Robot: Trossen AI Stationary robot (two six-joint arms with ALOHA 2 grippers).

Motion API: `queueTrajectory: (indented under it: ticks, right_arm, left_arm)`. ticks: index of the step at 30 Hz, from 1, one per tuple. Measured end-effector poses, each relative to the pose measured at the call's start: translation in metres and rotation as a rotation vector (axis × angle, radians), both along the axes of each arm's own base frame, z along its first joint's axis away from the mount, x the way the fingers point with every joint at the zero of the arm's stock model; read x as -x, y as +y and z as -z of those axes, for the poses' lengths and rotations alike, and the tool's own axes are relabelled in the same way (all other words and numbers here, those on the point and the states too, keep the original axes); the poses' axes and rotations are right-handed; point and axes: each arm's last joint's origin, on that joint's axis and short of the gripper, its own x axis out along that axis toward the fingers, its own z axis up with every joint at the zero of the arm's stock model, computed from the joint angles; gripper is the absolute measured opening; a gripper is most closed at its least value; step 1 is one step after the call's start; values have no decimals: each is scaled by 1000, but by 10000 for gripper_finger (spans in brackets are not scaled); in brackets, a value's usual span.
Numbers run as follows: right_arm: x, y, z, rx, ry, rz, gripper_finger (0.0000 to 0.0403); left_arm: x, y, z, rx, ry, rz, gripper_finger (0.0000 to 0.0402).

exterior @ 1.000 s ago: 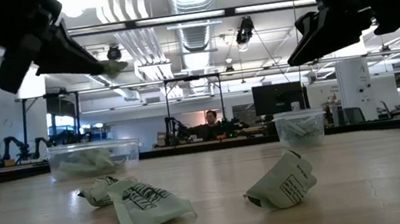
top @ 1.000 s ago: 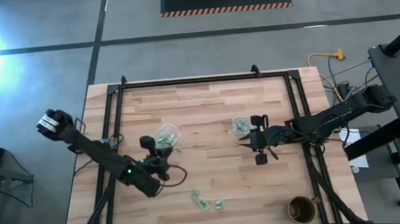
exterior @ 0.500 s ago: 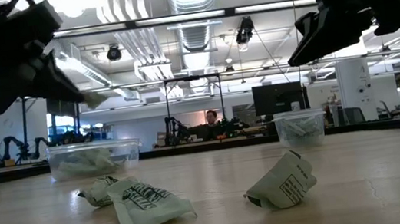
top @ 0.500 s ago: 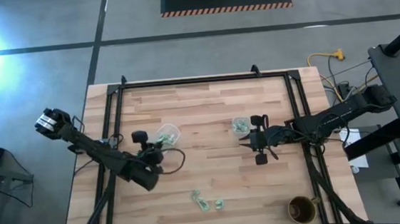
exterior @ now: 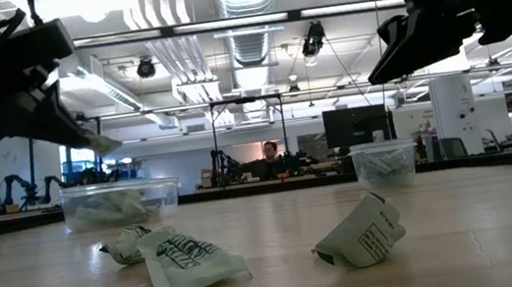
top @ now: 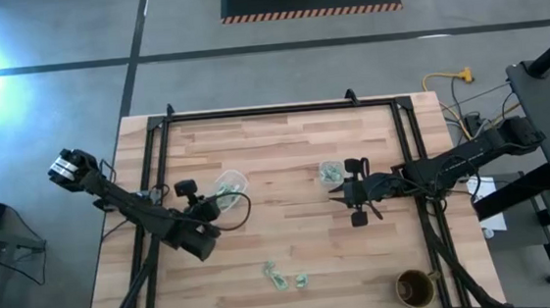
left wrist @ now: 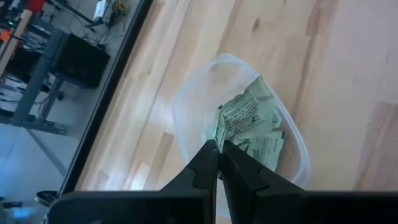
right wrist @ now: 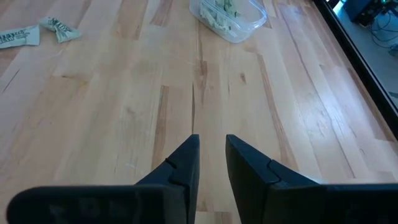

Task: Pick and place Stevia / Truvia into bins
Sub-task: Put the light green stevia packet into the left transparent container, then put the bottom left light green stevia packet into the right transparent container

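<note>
My left gripper (left wrist: 218, 144) is shut with a crumpled green-and-white Stevia packet (left wrist: 244, 112) at its fingertips. It hangs in the air over the left clear bin (top: 230, 185), which holds several packets. My right gripper (right wrist: 211, 142) hovers open and empty above bare wood, just near of the right bin (top: 331, 173), which also holds packets. Three loose packets (top: 283, 279) lie flat on the table near its front edge; the low view shows them up close (exterior: 187, 260). My left gripper pinches the packet by one edge (left wrist: 219, 127) at the very ends of its two fingers. The fingers slant downward from the table's left side. The packet sticks out beyond the fingertips, crumpled and lifted clear, above the packets lying in the left bin (left wrist: 186, 93).
A round brown cup (top: 415, 287) stands at the table's near right corner. A black frame (top: 252, 111) runs along the table's left, far and right edges. Bare wood lies between the two bins and around the loose packets. A person sits far behind the table (exterior: 271, 156).
My left gripper has moved toward the table's left edge and a little down with the packet, rolling its wrist. It stays shut. My right arm has kept still.
</note>
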Motion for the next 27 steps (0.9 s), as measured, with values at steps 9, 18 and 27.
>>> queueTrajectory:
  ticks: [9, 18, 27]
  right_arm:
    - [0, 0, 0, 0, -1, 0, 68]
    - [0, 0, 0, 0, -1, 0, 68]
    - [0, 0, 0, 0, 0, -1, 68]
  left_arm:
    - [2, 1, 7, 18, 10, 2, 2]
    - [6, 3, 16, 12, 20, 2, 2]
    - [4, 2, 15, 14, 11, 19, 54]
